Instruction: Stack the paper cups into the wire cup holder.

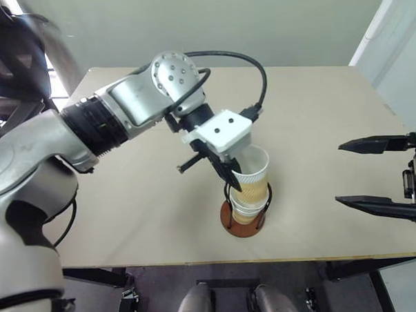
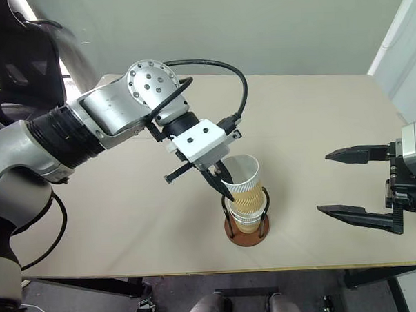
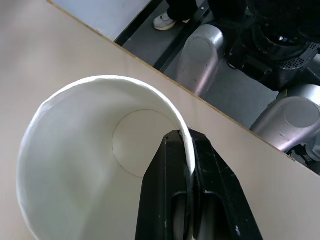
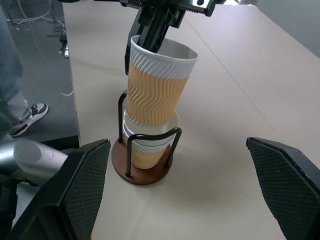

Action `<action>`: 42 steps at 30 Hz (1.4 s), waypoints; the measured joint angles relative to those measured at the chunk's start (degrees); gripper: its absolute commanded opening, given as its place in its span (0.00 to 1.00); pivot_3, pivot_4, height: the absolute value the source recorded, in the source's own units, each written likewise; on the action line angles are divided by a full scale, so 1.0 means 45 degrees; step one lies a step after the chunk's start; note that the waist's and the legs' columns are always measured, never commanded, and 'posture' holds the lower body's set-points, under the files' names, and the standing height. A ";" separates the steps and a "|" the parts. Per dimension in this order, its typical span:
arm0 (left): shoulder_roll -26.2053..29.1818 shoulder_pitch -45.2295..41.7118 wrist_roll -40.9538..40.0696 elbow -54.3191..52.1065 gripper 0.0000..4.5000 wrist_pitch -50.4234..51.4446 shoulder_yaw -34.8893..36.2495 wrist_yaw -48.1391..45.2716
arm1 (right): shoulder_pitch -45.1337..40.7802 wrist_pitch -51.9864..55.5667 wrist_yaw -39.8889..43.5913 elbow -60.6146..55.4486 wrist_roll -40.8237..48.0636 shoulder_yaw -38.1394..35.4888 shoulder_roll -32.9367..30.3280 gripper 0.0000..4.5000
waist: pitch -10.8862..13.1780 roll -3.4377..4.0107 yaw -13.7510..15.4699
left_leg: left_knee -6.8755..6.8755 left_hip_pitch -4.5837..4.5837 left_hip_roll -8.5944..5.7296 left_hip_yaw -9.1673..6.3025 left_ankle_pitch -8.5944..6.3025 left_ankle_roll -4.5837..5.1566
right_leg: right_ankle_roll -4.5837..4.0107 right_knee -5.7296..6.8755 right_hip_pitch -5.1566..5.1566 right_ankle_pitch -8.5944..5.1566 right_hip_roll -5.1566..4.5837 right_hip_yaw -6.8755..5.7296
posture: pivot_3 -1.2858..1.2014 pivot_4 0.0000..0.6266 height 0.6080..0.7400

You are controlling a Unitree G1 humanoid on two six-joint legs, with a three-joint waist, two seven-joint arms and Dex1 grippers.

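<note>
Right wrist view: the left end effector [image 4: 150,37] pinches the rim of the top paper cup [image 4: 157,85], one finger inside, one outside. This cup sits tilted, partly nested in a lower cup [image 4: 147,147] inside the wire cup holder [image 4: 142,170], near the worktop's [image 1: 317,123] front edge. The right end effector [image 1: 364,173], fingers spread, hovers well apart, toward the right edge.

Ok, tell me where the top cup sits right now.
Near the table's front edge, the top cup is tilted, partly nested in the lower cup inside the wire cup holder, its rim pinched by the left gripper.
</note>
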 measured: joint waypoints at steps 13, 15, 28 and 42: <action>-0.1308 0.0478 0.0506 0.1151 0.85 0.0172 0.1609 -0.0014 | 0.0012 0.0045 0.0146 0.0087 0.0044 -0.0088 -0.0117 1.00 | 0.0002 -0.0002 0.0016 | 0.0013 -0.0008 -0.0001 0.0003 -0.0001 0.0003 | 0.0009 -0.0002 0.0001 0.0001 -0.0001 0.0002 | 0.52 0.24 1.00; -0.1868 0.0620 0.0830 0.1819 0.85 0.0476 0.2974 -0.0020 | -0.0009 -0.0010 0.0158 0.0123 0.0037 -0.0084 -0.0116 1.00 | 0.0002 -0.0001 0.0003 | 0.0014 -0.0007 0.0000 0.0013 -0.0005 0.0009 | 0.0012 -0.0003 0.0000 0.0001 -0.0001 0.0005 | 0.52 0.24 1.00; 0.3101 0.7236 0.4073 0.2789 0.85 0.4988 1.0891 0.2900 | -0.1147 -0.2713 0.1113 0.4139 -0.3027 0.3042 -0.0198 1.00 | -0.0039 0.0107 -0.0441 | -0.0024 0.0023 0.0043 0.0031 0.0149 -0.0178 | 0.0000 0.0012 -0.0047 -0.0004 0.0047 0.0044 | 0.52 0.24 1.00; 0.3938 1.9426 0.2477 -0.4580 0.85 0.9491 2.1339 0.7747 | -0.5743 -0.5216 0.2224 0.9845 -0.5781 0.6310 -0.0029 1.00 | -0.0042 0.0066 -0.0321 | -0.0049 0.0074 0.0035 0.0045 0.0064 -0.0069 | -0.0246 0.0083 -0.0055 -0.0006 0.0028 0.0029 | 0.52 0.24 1.00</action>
